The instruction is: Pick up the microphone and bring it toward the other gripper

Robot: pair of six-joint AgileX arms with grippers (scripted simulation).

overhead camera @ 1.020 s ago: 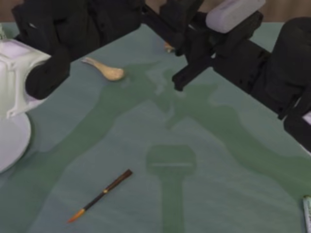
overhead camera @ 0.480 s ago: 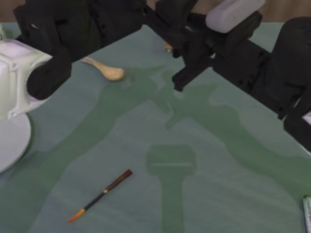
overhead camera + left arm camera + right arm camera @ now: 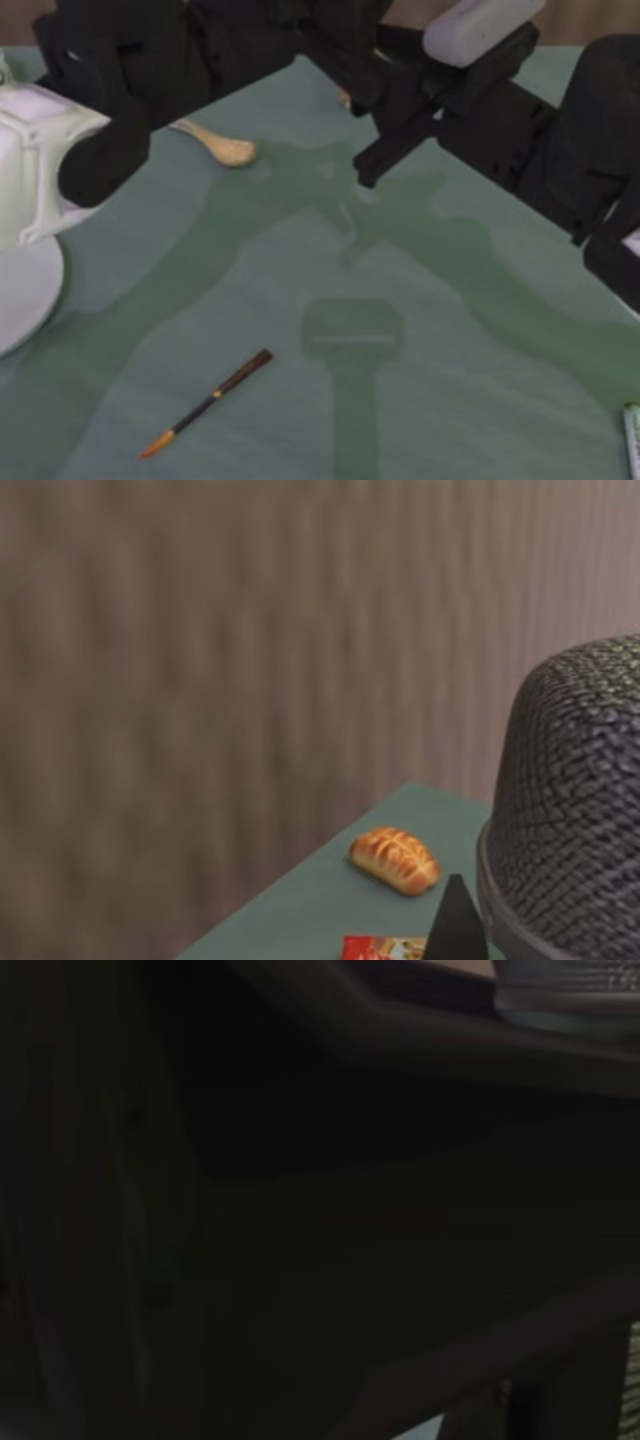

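Top view had both arms crowded together over the far edge of the green worktop [image 3: 420, 330], the left hand [image 3: 335, 55] reaching in from the far left and the right hand [image 3: 385, 150] angled down just beside it. From above, the microphone itself was lost among the black casings.

Left wrist view settled where it was: the microphone [image 3: 570, 810] loomed at the lens, lifted clear of the worktop, with one black fingertip [image 3: 455, 925] right next to it. I judged the left hand to be clamped around its handle, though the grip itself was out of sight. The right wrist view was dark, and I could not tell whether the right hand was wide or narrow.

With the hands so near, the approach wanted to be slow and level, the handle kept steady and free of the other arm's casing.

What showed of the microphone was a rounded dome of woven grey mesh above a smooth darker rim.
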